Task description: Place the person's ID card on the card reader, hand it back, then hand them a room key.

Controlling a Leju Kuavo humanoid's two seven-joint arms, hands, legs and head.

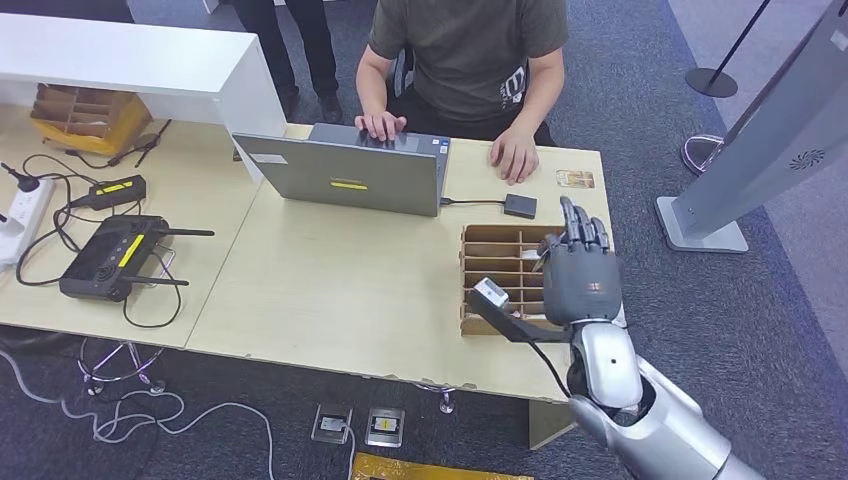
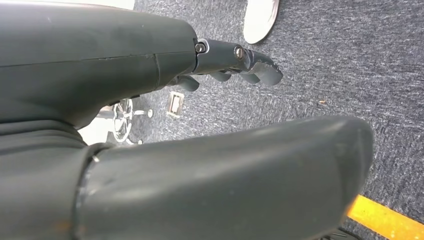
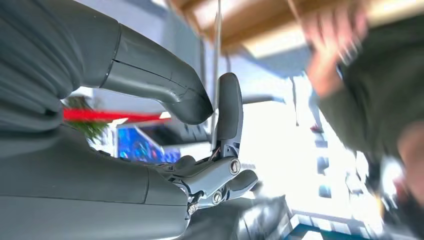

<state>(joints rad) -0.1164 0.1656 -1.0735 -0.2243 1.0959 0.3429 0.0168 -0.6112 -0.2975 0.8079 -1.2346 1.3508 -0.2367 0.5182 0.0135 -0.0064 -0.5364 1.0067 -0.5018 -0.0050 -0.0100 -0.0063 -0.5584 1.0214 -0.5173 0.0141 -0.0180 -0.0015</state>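
Right robot hand [image 1: 583, 272] above cardboard divider tray [image 1: 497, 262], laptop [image 1: 345, 172] beyond.

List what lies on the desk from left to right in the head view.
White power strip → black router → grey laptop → small black box → cardboard divider tray, with the right hand over it.

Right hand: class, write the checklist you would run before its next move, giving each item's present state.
1. Card gripped: a thin card sits edge-on between the thumb and fingers of the right hand: ok.
2. Which card this is, ID or room key: cannot tell.
3. Card reader top bare: ok.
4. Person's hand offered to receive: it lies flat on the table: not ok.
5. Left hand out of the way, hanging over carpet, holding nothing: ok.
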